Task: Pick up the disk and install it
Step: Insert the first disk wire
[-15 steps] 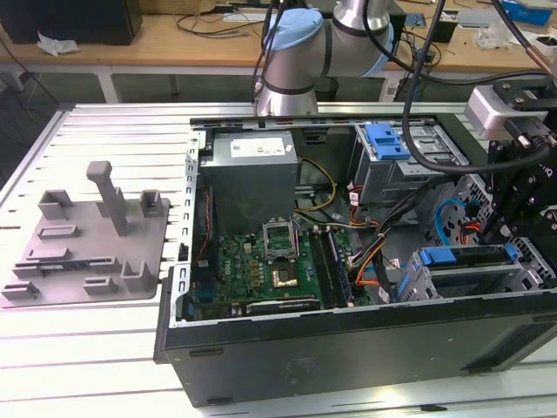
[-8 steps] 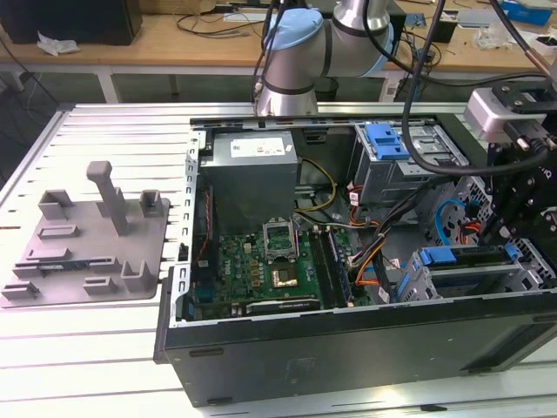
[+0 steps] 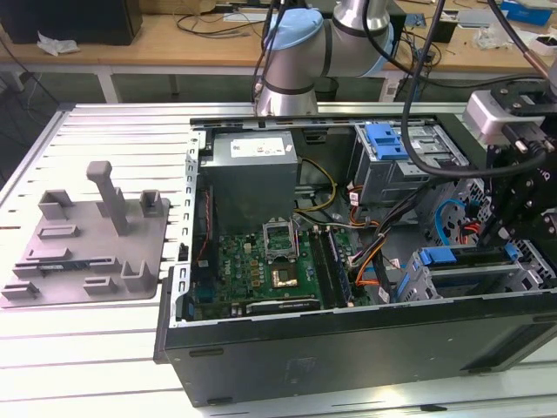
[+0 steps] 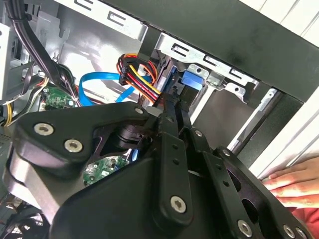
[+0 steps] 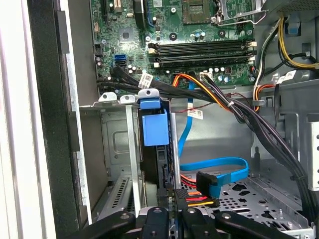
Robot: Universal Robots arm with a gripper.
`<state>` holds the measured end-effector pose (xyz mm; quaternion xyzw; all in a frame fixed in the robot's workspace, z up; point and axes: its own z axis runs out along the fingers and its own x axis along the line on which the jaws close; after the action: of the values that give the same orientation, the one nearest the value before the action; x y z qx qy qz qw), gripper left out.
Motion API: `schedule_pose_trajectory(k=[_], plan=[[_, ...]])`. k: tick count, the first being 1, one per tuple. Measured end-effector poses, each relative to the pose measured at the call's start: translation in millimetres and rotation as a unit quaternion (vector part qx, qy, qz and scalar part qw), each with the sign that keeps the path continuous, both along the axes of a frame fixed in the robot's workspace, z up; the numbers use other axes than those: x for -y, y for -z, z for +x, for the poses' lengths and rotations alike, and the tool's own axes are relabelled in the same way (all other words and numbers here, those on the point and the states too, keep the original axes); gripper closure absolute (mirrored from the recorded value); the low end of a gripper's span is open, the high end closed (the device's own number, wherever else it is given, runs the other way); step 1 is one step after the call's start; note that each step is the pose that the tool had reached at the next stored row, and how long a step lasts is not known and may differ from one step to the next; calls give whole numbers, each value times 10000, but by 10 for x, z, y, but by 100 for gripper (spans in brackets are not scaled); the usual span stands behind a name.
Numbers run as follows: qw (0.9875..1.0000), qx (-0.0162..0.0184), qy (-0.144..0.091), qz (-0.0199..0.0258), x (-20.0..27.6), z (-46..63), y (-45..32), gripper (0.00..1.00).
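Note:
The disk point(image 5: 160, 164) stands on edge in the metal drive bay point(image 5: 117, 144) at the case's front corner, its blue carrier end point(image 5: 153, 127) pointing towards the motherboard. My gripper point(image 5: 172, 215) is at the disk's other end, black fingers point(image 5: 155, 219) closed against its thin sides. In the second wrist view the fingers point(image 4: 172, 144) run together to the blue carrier point(image 4: 192, 82). In the exterior view the gripper point(image 3: 494, 233) hangs over the disk point(image 3: 470, 261) at the exterior view's right.
Bundled black and coloured cables point(image 5: 234, 107) and a blue data cable point(image 5: 214, 167) cross beside the bay. A connector with red and yellow wires point(image 5: 195, 197) lies by my fingers. A hand point(image 4: 294, 184) rests outside the case wall. A grey fixture tray point(image 3: 87, 235) lies at the exterior view's left.

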<state>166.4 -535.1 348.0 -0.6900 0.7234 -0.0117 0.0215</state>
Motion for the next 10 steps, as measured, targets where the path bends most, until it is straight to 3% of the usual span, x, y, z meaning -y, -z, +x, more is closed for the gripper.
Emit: schedule_pose_trajectory(k=[10], plan=[[10000,0,0,0,0,2,21,84]])
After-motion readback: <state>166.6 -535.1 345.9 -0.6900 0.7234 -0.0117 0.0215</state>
